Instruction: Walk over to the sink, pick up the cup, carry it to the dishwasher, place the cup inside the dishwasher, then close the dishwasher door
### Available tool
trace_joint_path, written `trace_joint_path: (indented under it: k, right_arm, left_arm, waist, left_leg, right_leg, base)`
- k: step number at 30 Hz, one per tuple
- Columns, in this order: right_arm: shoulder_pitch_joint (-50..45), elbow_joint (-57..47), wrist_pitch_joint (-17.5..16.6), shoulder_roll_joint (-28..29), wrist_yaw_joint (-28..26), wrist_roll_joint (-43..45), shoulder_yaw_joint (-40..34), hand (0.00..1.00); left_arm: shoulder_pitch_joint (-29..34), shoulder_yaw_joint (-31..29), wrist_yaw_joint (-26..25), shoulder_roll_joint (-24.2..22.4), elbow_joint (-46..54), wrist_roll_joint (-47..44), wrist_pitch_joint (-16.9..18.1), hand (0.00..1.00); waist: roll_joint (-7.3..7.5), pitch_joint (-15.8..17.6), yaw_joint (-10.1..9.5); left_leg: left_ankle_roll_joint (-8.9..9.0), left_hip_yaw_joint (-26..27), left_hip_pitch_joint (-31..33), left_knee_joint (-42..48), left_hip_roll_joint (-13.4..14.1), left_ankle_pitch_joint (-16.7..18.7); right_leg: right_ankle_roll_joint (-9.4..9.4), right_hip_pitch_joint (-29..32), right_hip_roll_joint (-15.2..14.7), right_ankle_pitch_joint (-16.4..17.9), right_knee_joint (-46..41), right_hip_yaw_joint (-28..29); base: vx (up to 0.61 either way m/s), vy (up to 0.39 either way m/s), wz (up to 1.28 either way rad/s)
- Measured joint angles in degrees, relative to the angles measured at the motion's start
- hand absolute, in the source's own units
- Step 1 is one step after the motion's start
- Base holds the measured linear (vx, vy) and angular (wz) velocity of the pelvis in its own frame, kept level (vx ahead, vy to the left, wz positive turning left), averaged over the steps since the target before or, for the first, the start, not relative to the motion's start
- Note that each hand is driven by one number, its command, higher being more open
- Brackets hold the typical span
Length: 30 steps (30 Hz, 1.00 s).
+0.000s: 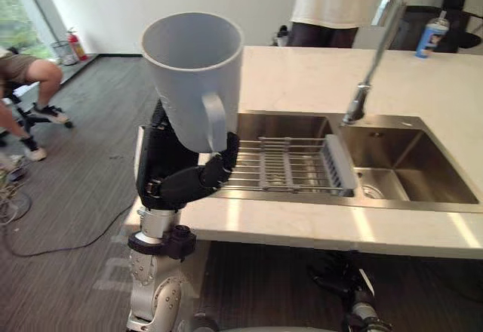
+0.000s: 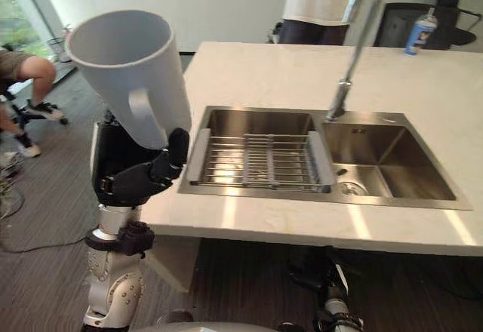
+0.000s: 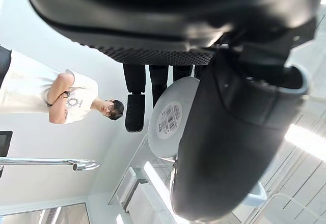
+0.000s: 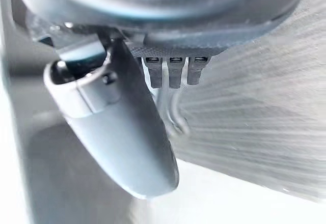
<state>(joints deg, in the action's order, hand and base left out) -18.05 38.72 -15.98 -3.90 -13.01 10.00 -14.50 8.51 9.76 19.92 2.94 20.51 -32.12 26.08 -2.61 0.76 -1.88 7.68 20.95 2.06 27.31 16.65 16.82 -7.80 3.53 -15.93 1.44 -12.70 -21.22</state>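
You held the cup (image 1: 192, 75) in the left hand (image 1: 177, 181), with its fingers (image 1: 217, 169) clamped around the lower part. The cup was up in the air at the left end of the bench (image 1: 302, 75), near the sink (image 1: 407, 166). For the right hand (image 4: 127, 132), the fingers stood wide open.

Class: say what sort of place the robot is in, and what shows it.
Likely a demonstration kitchen inside an office or lab: a steel double sink with a rack and a tall faucet in a pale counter, plus a fire extinguisher nearby.
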Motion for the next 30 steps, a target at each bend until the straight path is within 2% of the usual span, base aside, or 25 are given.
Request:
trace_joint_path:
  k: [1,2,3,5,8,12,14,16,18,20,24,26,27,28,29,30]
  right_arm:
    - [0.21,1.17,-0.03,0.96,-0.12,-0.01,0.36,0.90]
    - [1.48,4.83,0.11,3.31,-0.83,-0.08,0.45,0.90]
    - [1.80,7.44,0.08,4.00,-1.72,-0.14,0.46,0.90]
    - [1.85,9.79,0.05,3.97,-2.09,-0.15,0.47,0.90]
    - [1.71,10.27,-0.13,3.74,-2.09,-0.18,0.52,0.90]
    - [2.34,10.27,-1.38,1.67,-2.07,-0.76,0.49,0.90]
    - [2.36,10.16,-2.05,0.88,-2.02,-1.17,0.83,0.90]
    - [1.92,9.76,-2.31,0.81,-1.85,-1.17,1.39,0.90]
    - [1.82,9.46,-2.31,0.62,-1.70,-1.18,2.13,0.90]
    - [2.31,8.19,-2.31,0.70,-1.98,-1.31,4.25,0.90]
    - [4.87,7.90,-2.30,0.78,-2.76,-2.59,6.04,0.90]
    - [5.47,8.33,-2.18,0.64,-2.46,-2.80,6.00,0.90]
    - [5.73,8.64,-2.01,0.39,-2.13,-2.89,6.02,0.90]
    - [5.93,8.75,-1.99,0.31,-1.91,-2.87,6.08,0.90]
    - [6.63,9.05,-1.73,-1.11,-1.39,-2.88,6.43,0.90]
    - [7.07,9.09,-1.44,-2.23,-1.15,-2.87,6.45,0.90]
  left_arm:
    - [-0.45,0.18,0.10,0.64,-1.00,-0.05,0.25,0.30]
    - [-0.86,-0.51,-0.21,2.01,-4.58,-0.74,0.96,0.30]
    - [-0.85,-1.05,-1.29,2.25,-8.31,-1.42,0.82,0.30]
    - [-0.61,-1.06,-2.67,2.47,-11.21,-1.63,0.52,0.30]
    - [-0.38,-0.88,-4.39,3.32,-11.32,-1.56,0.53,0.30]
    - [-0.38,0.82,-6.72,3.83,-11.21,-0.73,0.41,0.30]
    - [-0.37,1.65,-7.44,3.87,-10.97,0.31,0.08,0.30]
    - [-0.27,2.02,-8.08,4.00,-10.62,1.28,-0.59,0.30]
    - [0.75,1.83,-8.63,3.98,-9.79,1.73,-0.90,0.30]
    - [1.99,0.84,-9.09,4.03,-9.06,1.79,-0.80,0.30]
    - [4.13,-1.47,-9.87,4.91,-9.08,1.63,-0.99,0.30]
    - [4.88,-1.76,-9.42,5.01,-9.09,1.24,-1.82,0.30]
    - [5.15,-1.73,-8.34,4.95,-9.08,0.93,-2.05,0.30]
    - [5.15,-1.57,-7.77,4.71,-9.08,0.55,-2.05,0.30]
    - [5.17,-1.46,-6.69,3.88,-9.07,0.33,-2.06,0.30]
    - [5.12,-1.05,-5.96,3.41,-9.08,0.30,-2.07,0.30]
  waist:
    - [0.90,0.02,0.27]
    - [2.90,0.68,-0.13]
    - [3.20,0.69,0.02]
    - [3.23,0.72,0.01]
    - [3.73,0.48,0.10]
    - [3.22,0.65,0.44]
    - [3.24,0.65,0.72]
    - [3.39,0.60,2.29]
    - [3.34,0.44,1.79]
    - [3.19,0.03,-0.34]
    - [3.43,-0.11,-0.34]
    - [3.55,-0.03,-0.05]
    - [3.79,-0.03,0.12]
    - [4.26,0.21,0.09]
    - [3.42,0.26,-0.41]
    - [2.60,0.49,-0.04]
  left_leg:
    - [-1.14,-0.31,-0.75,-4.59,-2.10,0.00]
    - [-1.79,-0.42,-1.31,-7.43,-4.88,-2.53]
    - [-2.75,-1.30,-1.43,-8.17,-6.14,-3.25]
    - [-3.76,-2.16,-1.17,-8.36,-7.54,-3.16]
    - [-4.30,-2.81,-0.56,-7.58,-8.03,-2.99]
    - [-4.18,-4.06,-0.21,-6.92,-7.71,-3.00]
    - [-4.20,-5.72,0.41,-6.73,-7.81,-3.20]
    - [-4.34,-9.91,1.61,-6.02,-8.54,-3.53]
    - [-4.22,-12.26,1.79,-6.41,-9.30,-3.93]
    - [-3.60,-13.76,2.01,-8.40,-9.42,-5.24]
    - [-3.55,-16.98,2.96,-13.44,-10.63,-9.83]
    - [-4.53,-14.25,3.61,-15.68,-10.79,-12.56]
    - [-6.71,-8.74,3.39,-17.27,-10.05,-13.32]
    - [-7.43,-4.82,3.69,-16.27,-9.23,-12.48]
    - [-7.98,2.38,5.29,-11.01,-6.96,-11.23]
    - [-8.33,6.68,6.60,-8.42,-6.42,-11.76]
  right_leg:
    - [-0.13,0.62,-0.12,-0.06,-0.22,0.01]
    - [-0.03,0.22,0.41,-0.13,0.88,-0.16]
    - [1.22,-1.70,1.75,-0.88,3.29,-0.95]
    - [1.59,-3.35,1.56,-2.36,5.14,-0.92]
    - [1.92,-3.66,1.29,-2.89,5.45,-1.05]
    - [2.16,-4.45,1.90,-2.61,5.42,-1.86]
    - [2.61,-4.63,1.88,-1.09,4.28,-2.32]
    - [2.41,-4.41,4.00,3.44,1.77,3.87]
    - [2.40,-4.47,4.59,5.49,0.20,5.57]
    - [2.67,-4.73,5.00,6.13,0.29,4.41]
    - [3.65,-5.43,6.51,7.37,2.13,4.43]
    - [3.13,-7.22,6.26,6.97,2.92,1.06]
    - [3.18,-7.95,5.42,6.96,3.09,-1.17]
    - [3.18,-8.16,5.22,6.97,3.24,-2.31]
    - [3.17,-9.00,5.55,6.97,3.39,-4.77]
    - [3.20,-10.19,5.74,6.99,2.56,-7.29]
  base:
    - [-0.09,0.304,0.71]
    - [-0.08,0.141,0.58]
    - [-0.09,0.092,0.45]
    - [-0.09,0.123,0.34]
    - [-0.07,0.071,0.10]
    - [-0.03,-0.035,0.13]
    - [0.00,-0.047,0.43]
    - [0.00,-0.104,0.98]
    - [0.03,-0.094,0.73]
    - [0.08,-0.077,0.36]
    - [0.08,-0.131,0.78]
    - [0.07,-0.059,1.31]
    - [0.05,0.011,1.51]
    - [0.05,0.026,1.37]
    - [0.05,0.018,1.39]
    - [0.03,0.024,1.44]
